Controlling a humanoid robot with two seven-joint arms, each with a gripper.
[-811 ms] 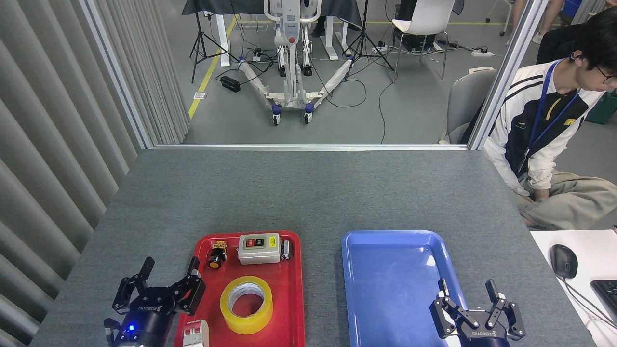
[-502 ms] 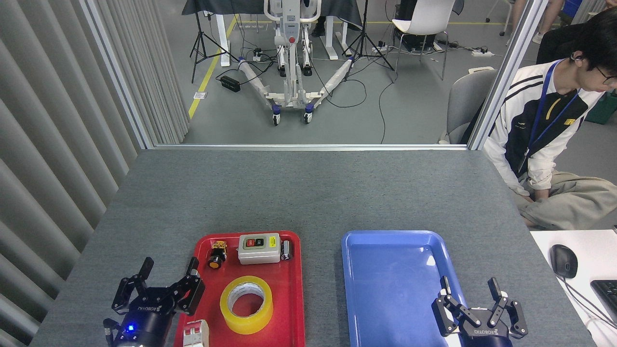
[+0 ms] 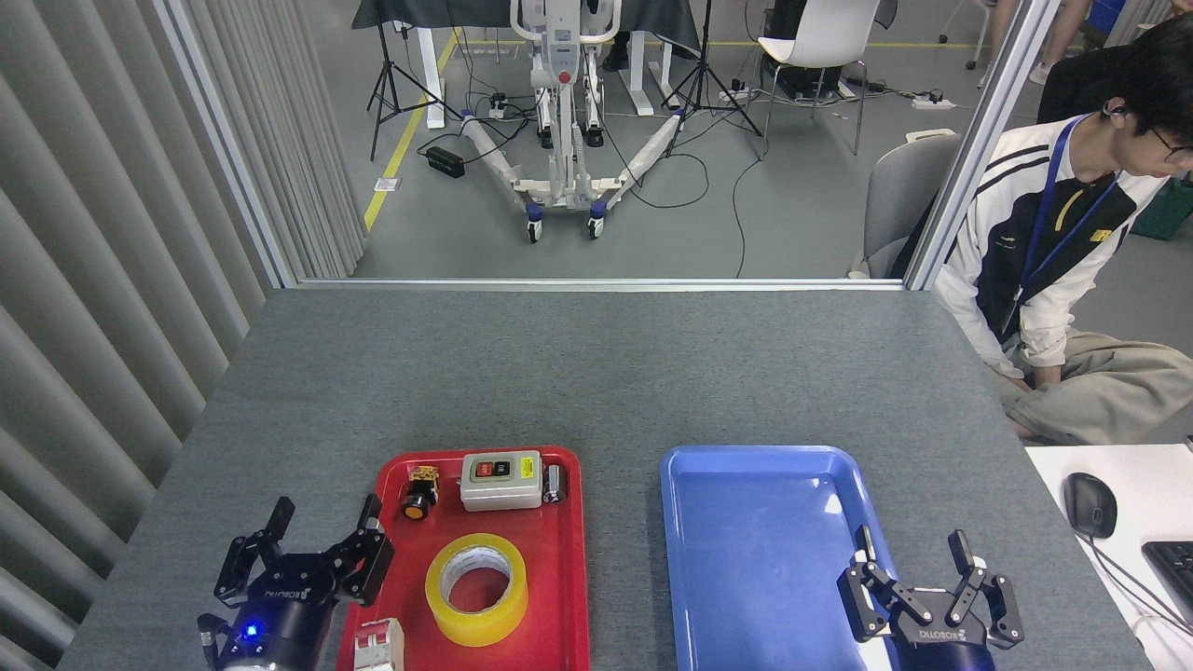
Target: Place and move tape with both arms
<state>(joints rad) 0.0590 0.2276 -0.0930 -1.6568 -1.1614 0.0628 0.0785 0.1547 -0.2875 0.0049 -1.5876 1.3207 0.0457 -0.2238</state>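
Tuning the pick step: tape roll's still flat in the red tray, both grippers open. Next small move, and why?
Probably shift the left gripper rightward over the wide roll of translucent yellow tape. The roll lies flat and untouched in the red plastic tray, and the left gripper, open at that tray's left rim, is nearest. The right gripper, also open, sits at the empty blue plastic tray.

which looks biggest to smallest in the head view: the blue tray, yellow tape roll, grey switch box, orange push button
1. Empty blue plastic tray
2. Translucent yellow packing tape roll
3. Grey switch box with red and black buttons, slightly smaller than the roll though farther off, so unsure
4. Small orange push button
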